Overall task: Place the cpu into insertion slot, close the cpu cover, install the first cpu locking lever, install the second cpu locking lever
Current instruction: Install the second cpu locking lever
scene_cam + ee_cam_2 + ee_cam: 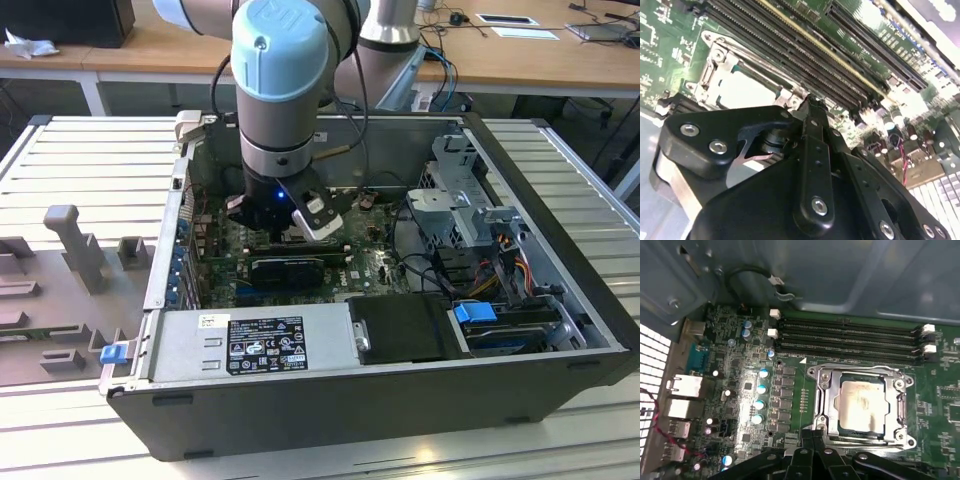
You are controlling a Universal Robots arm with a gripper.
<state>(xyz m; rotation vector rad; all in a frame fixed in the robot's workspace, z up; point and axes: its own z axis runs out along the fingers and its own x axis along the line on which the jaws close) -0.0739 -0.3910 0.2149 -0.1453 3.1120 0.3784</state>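
In the exterior view my gripper point(300, 215) reaches down into an open computer case point(560, 270), over the green motherboard point(365, 270). The first wrist view shows the cpu point(862, 405), pale silver, lying in the insertion slot point(837, 427). The silver cpu cover point(822, 390) lies flat around it. My gripper point(812, 439) is shut with nothing in it, its tips at the socket's corner beside the cover's edge. In the second wrist view the gripper point(810, 100) stands just in front of the cover point(715, 65) and the bright cpu point(747, 92).
Long black memory slots point(845, 337) run beside the socket, under the case wall point(840, 275). Capacitors point(760, 405) and rear ports point(685, 385) flank it. A black card point(285, 270), power supply point(260, 345), drive cage point(470, 200) and cables point(420, 265) crowd the case.
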